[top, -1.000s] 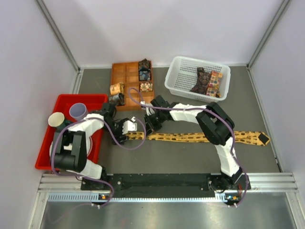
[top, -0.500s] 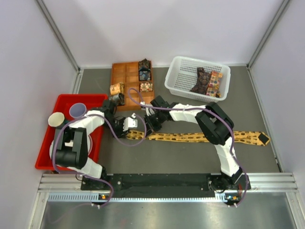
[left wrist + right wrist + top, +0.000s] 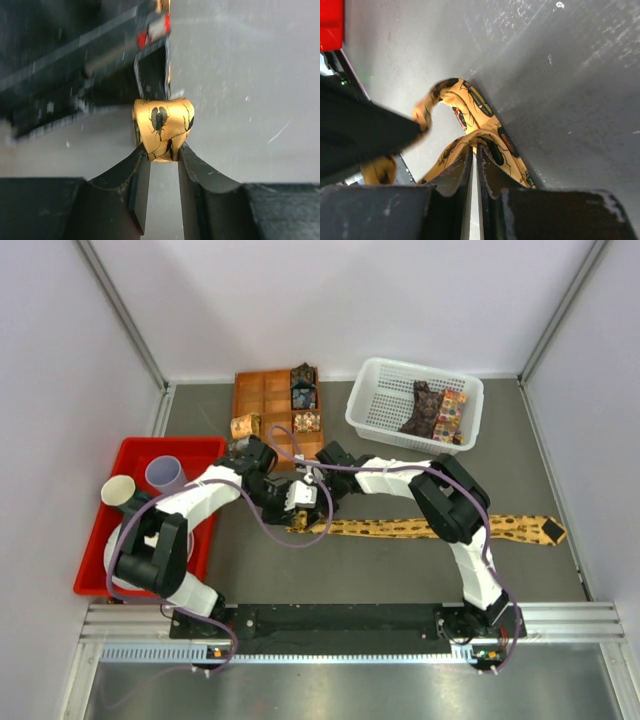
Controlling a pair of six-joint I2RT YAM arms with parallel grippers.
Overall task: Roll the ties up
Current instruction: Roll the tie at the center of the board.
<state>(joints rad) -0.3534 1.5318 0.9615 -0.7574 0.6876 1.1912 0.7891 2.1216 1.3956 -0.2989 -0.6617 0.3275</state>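
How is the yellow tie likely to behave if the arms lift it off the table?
Probably floppy: the yellow tie curls into a loose loop at the left gripper and buckles beside the right gripper. Likely light, thin fabric, lying flat along the table. The unheld length would probably trail and sag.

The golden-yellow tie (image 3: 162,127) is smooth woven cloth with a faint silky sheen. The left fingers (image 3: 136,176) look like matt black plastic. The tabletop (image 3: 400,575) is matt grey, scuffed and speckled. The red bin (image 3: 90,570) is glossy plastic, the basket (image 3: 365,410) is white plastic mesh, and the tray (image 3: 255,395) looks like wood.
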